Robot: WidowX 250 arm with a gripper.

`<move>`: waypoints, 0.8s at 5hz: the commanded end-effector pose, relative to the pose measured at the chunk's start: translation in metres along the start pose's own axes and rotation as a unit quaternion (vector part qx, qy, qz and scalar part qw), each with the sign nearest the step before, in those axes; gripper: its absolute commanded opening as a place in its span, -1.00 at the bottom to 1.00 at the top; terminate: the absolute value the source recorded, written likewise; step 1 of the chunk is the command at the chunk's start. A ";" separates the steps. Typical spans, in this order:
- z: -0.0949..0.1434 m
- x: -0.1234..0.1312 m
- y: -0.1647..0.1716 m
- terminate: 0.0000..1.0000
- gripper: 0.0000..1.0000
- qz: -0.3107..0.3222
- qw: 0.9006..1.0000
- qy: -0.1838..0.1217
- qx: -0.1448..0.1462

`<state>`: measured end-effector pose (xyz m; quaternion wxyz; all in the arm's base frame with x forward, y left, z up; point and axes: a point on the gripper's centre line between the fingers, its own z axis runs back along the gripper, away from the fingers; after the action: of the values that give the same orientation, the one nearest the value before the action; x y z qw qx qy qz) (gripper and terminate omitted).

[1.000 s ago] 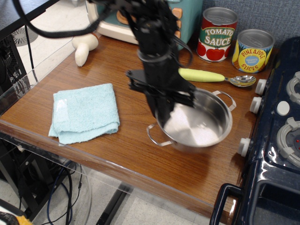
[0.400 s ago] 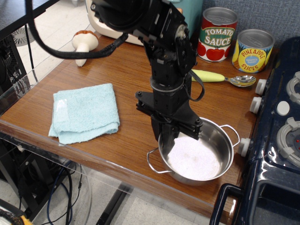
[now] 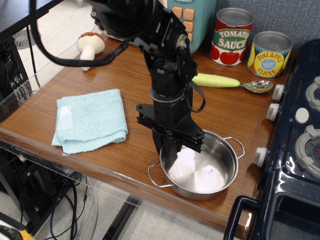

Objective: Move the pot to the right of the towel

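Observation:
The shiny steel pot [image 3: 205, 172] with two wire loop handles sits near the table's front edge, to the right of the light-blue folded towel [image 3: 91, 120]. A strip of bare wood lies between them. My gripper [image 3: 171, 148] points down at the pot's left rim, and its fingers appear closed on that rim. The black arm hides the pot's back-left edge. The towel lies flat at the left front of the table, apart from the gripper.
A tomato sauce can [image 3: 232, 36] and a pineapple can [image 3: 269, 53] stand at the back right. A spoon with a yellow-green handle [image 3: 227, 81] lies before them. A toy mushroom [image 3: 90, 46] is at the back left. A dark toy stove [image 3: 300, 145] borders the right side.
The gripper and pot moved together toward the table's front edge, then slightly left toward the towel. The towel and cans stayed still.

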<state>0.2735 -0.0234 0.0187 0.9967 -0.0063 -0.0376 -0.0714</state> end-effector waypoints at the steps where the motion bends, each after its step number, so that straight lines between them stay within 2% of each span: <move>1: 0.011 -0.001 0.010 -1.00 1.00 -0.002 1.000 0.001 -0.003; 3: 0.021 -0.001 0.014 -1.00 1.00 0.003 1.000 -0.004 -0.003; 4: 0.047 0.001 0.016 -1.00 1.00 -0.001 0.999 -0.026 0.023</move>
<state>0.2752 -0.0120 0.0530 0.9971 0.0129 -0.0422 -0.0626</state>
